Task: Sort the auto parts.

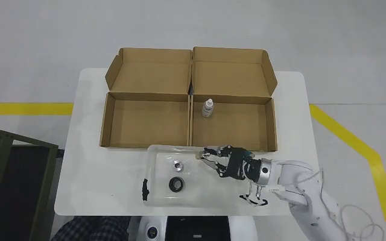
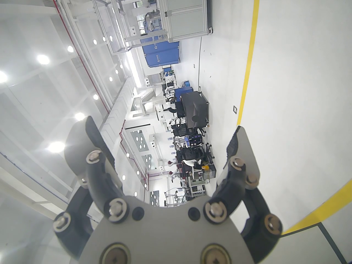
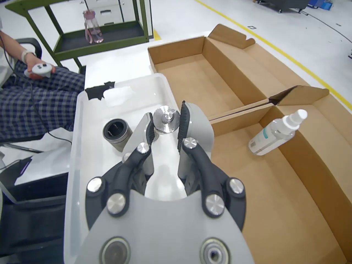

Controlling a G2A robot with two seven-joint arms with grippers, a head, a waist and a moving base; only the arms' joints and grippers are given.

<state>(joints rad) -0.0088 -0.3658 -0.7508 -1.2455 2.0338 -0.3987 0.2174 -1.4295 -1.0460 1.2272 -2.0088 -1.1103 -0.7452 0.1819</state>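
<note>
A clear plastic tray (image 1: 158, 150) at the table's front holds a silver round metal part (image 1: 177, 164) and a black-cored cylindrical sleeve (image 1: 176, 184). My right gripper (image 1: 206, 155) hovers over the tray's right half, nearly closed. In the right wrist view another silver round part is held between the right gripper's fingertips, and the sleeve (image 3: 117, 134) lies in the tray. My left gripper (image 2: 165, 124) is open and empty, pointing off into the room.
Two open cardboard boxes stand behind the tray, the left box (image 1: 145, 123) and the right box (image 1: 232, 129). A white spray bottle (image 1: 207, 108) lies in the right box. Black tape (image 1: 145, 190) marks the tray's left rim. A green cart (image 1: 18, 175) stands left of the table.
</note>
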